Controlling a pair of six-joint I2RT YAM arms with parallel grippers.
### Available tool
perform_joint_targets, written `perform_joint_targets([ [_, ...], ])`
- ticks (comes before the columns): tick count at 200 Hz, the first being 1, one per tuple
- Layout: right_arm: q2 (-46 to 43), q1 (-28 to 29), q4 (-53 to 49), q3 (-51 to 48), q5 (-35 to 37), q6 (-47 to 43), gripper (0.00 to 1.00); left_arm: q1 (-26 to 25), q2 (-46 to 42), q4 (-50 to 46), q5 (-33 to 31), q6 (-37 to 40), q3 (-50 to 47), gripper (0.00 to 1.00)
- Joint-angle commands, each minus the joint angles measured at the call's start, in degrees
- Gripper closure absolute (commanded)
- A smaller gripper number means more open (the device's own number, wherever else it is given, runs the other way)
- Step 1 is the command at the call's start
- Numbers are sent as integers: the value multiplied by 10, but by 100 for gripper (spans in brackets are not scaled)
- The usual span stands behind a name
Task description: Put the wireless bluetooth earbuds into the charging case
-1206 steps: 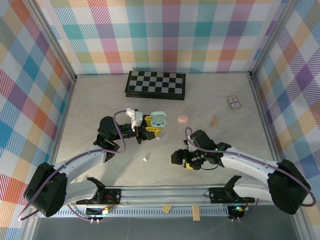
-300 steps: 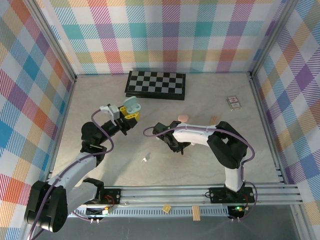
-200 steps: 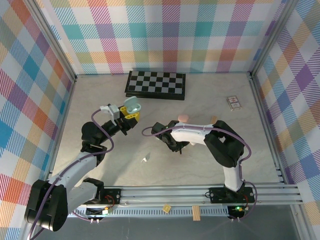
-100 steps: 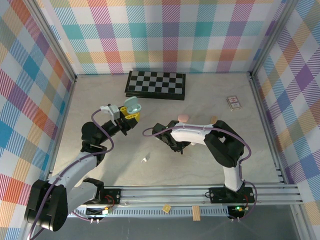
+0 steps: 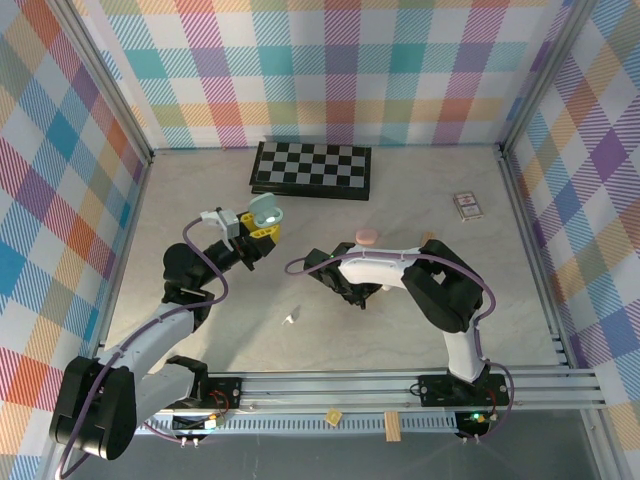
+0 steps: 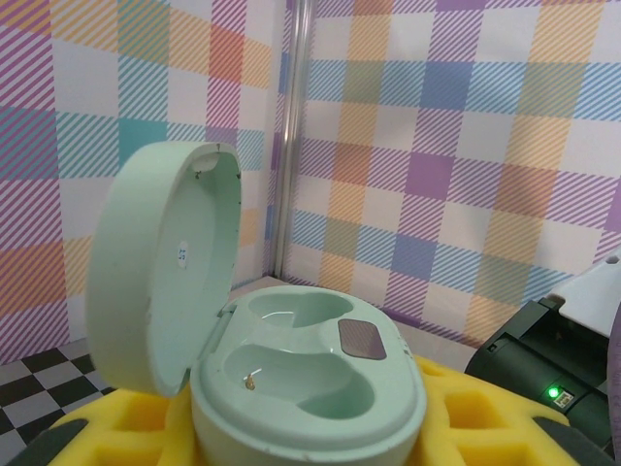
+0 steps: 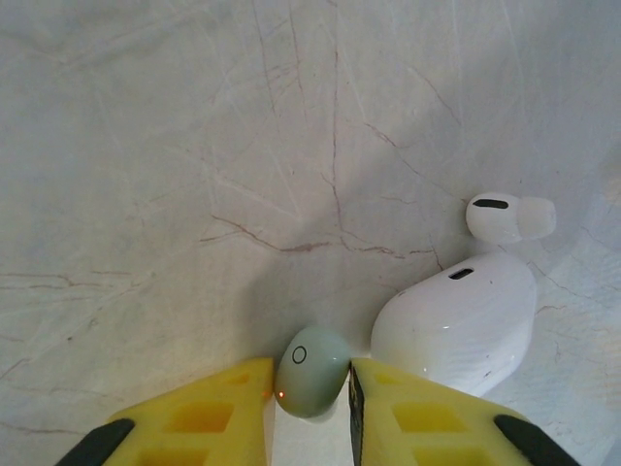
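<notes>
My left gripper (image 5: 258, 226) holds the mint green charging case (image 6: 306, 383) up off the table, its yellow fingers (image 6: 490, 422) shut on the base. The lid (image 6: 160, 267) stands open and both wells look empty. My right gripper (image 7: 310, 388) is down on the table near the middle (image 5: 352, 290). Its yellow pads (image 7: 218, 408) press on both sides of a mint green earbud (image 7: 310, 371). A white case (image 7: 456, 325) lies just right of that earbud, with a white earbud (image 7: 509, 216) at its far end.
A chessboard (image 5: 311, 169) lies at the back. A pink case (image 5: 366, 236) and a small wooden piece (image 5: 428, 240) sit behind my right arm. A card box (image 5: 467, 206) is at the back right. A tiny white piece (image 5: 290, 318) lies near the front.
The right jaws have come together onto the mint green earbud. Both arms have moved, and the left still holds the open case up.
</notes>
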Motion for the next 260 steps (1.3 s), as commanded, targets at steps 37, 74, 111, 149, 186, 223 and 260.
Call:
perform_joint_targets([
  [37, 1, -3, -13, 14, 11, -9, 81, 8, 0, 37, 16, -8, 4, 70],
  [74, -36, -16, 21, -6, -36, -9, 81, 8, 2, 37, 19, -8, 4, 70],
  [111, -80, -29, 59, -25, -106, 4, 81, 8, 5, 34, 28, 2, 4, 69],
  [149, -123, -47, 109, -57, -177, 35, 81, 8, 10, 37, 34, -2, 4, 69],
  [186, -175, -72, 165, -98, -236, 72, 81, 7, 14, 44, 36, -5, 3, 69],
  [223, -229, -96, 222, -148, -268, 110, 82, 6, 32, 70, 38, -18, 4, 69],
  [260, -259, -112, 261, -186, -296, 130, 82, 2, 45, 84, 43, -24, 8, 69],
])
